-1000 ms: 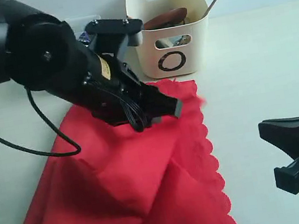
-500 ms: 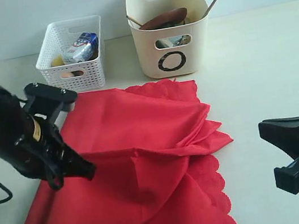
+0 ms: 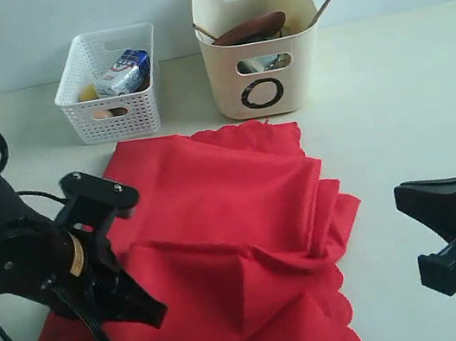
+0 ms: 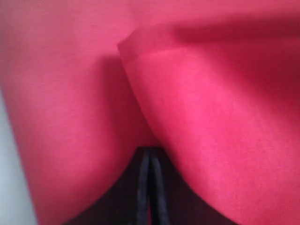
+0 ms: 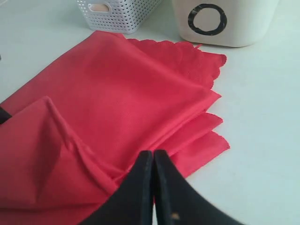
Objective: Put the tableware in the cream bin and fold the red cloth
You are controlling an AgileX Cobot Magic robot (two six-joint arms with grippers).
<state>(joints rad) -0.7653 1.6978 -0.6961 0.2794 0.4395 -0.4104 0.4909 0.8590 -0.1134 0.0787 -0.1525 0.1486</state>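
The left gripper (image 3: 149,311) was shut, its jaws pressed together on a fold of the cloth (image 3: 235,213) near the cloth's left edge. In the left wrist view the red fabric bunched around the closed fingertips (image 4: 150,161). The right gripper (image 5: 153,154) was also closed, with nothing in it, and hung above the table (image 3: 407,88) just right of the cloth. The cloth lay spread and partly folded in front of the bin (image 3: 281,70) and the basket (image 3: 113,111). Its scalloped corner almost reached the bin. Inside the bin sat a brown plate (image 3: 252,28), and a chopstick (image 3: 327,3) stuck out over the rim.
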